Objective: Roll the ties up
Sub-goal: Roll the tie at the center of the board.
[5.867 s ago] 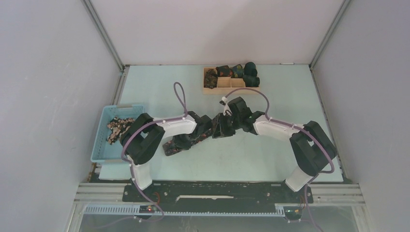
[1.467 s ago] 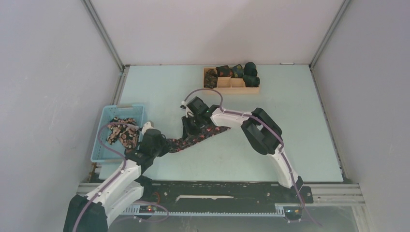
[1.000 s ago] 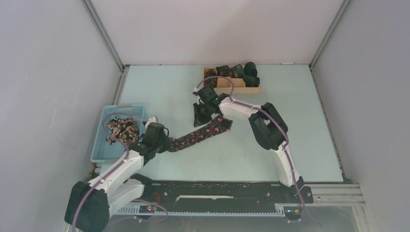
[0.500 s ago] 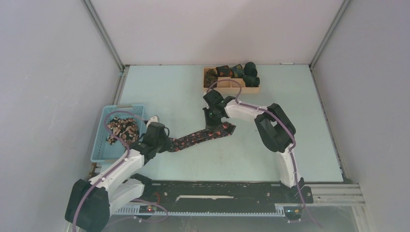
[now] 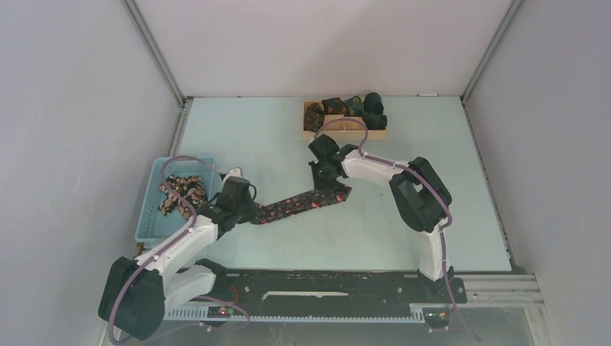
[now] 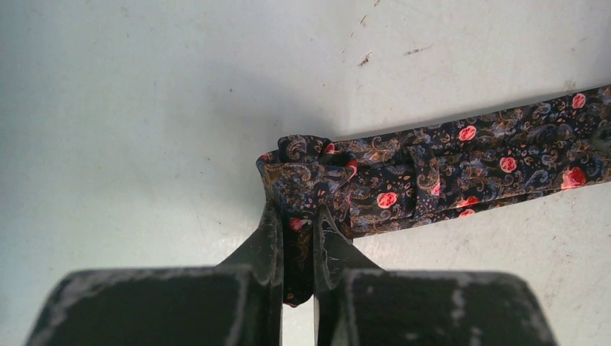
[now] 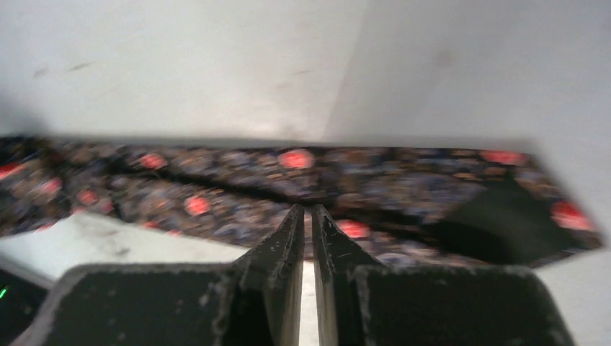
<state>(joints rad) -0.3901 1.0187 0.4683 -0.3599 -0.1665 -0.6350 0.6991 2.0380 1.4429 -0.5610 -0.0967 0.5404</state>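
A pale blue-green table stands boxed in by plain grey walls, with a light-blue basket of loose ties at its left edge and a wooden tray of rolled ties at the far edge. One tie lies stretched at a slant across the middle of the table. The left arm reaches low from the near left, and the left gripper is clamped on the tie's bunched narrow end; the right arm bends leftward, and the right gripper is sweeping shut and empty over the tie near the wide end.
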